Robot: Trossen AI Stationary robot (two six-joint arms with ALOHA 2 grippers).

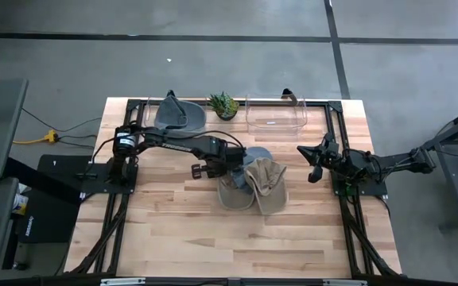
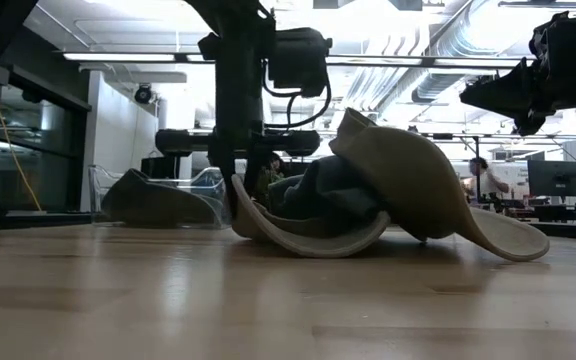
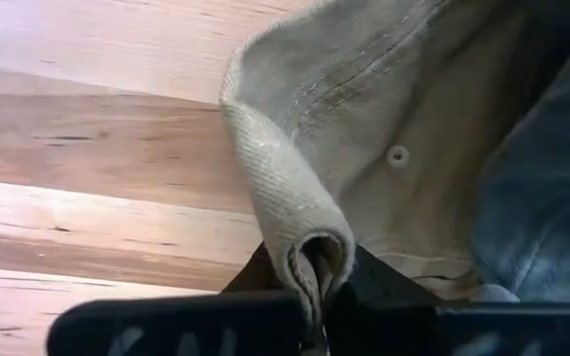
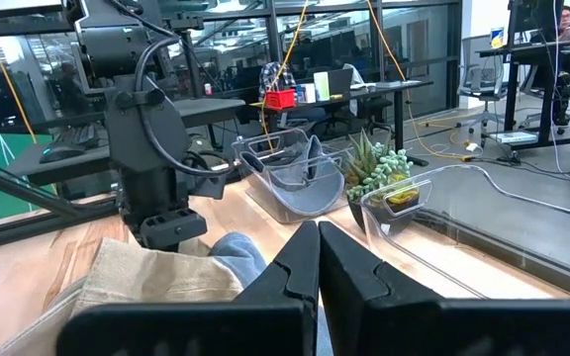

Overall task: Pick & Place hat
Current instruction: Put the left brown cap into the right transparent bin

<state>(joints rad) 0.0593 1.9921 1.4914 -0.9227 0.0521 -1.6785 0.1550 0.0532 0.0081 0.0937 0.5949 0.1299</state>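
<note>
My left gripper (image 1: 226,176) is down at the middle of the table (image 1: 181,230), clamped shut on the edge of the tan hat (image 1: 262,189); in my left wrist view the folded tan fabric (image 3: 295,213) sits pinched between my two dark fingers (image 3: 389,297), brim hem curled right at the pinch. The tan hat lies crumpled on the wood just right of my left gripper, with a blue-grey hat (image 1: 254,156) bunched against it, touching; low view shows the tan brim (image 2: 308,240) resting on the tabletop and blue cloth (image 2: 318,195) tucked under the tan crown. My right gripper (image 1: 312,163) hangs above the table's right side, well apart from the hats, fingers pressed together on nothing, fingertips (image 4: 317,259) meeting in my right wrist view. At the back edge: a clear bin (image 1: 177,115) holding a dark grey hat (image 1: 180,117), a small potted plant (image 1: 224,104) beside it, then a second clear bin (image 1: 275,114). A person (image 2: 480,172) is seated far off in the room behind.
</note>
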